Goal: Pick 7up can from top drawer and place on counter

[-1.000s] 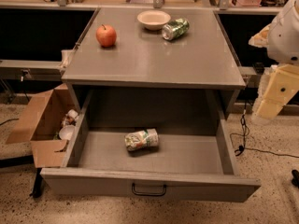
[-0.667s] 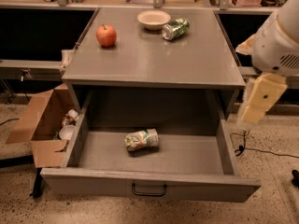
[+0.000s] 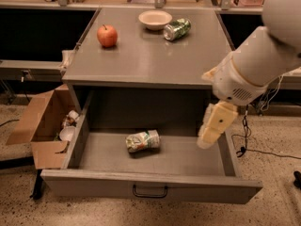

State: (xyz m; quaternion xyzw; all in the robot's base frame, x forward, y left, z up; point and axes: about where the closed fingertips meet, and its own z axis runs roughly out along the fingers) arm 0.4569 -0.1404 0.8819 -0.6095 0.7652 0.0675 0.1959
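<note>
**Reach into the drawer: grasp not yet made**

The top drawer (image 3: 141, 185) stands pulled fully out beneath the desk (image 3: 150, 62); the white arm (image 3: 254, 65) leans in from the right, and its end effector (image 3: 209, 138) hangs over the drawer's right side, well apart from the 7up can (image 3: 142, 141); it is open. The can lies on its side near the middle of the drawer floor. The step in hand looks like the approach; next, I judge, the end effector must travel left and down to straddle the can across its round body.

The desk is a flat, smooth grey slab; the drawer is a deep grey box with a thin black wire handle (image 3: 149, 192); the end effector is a pale, blocky piece; the can is a small cylinder, whitish with green patches, and may roll if nudged.
</note>
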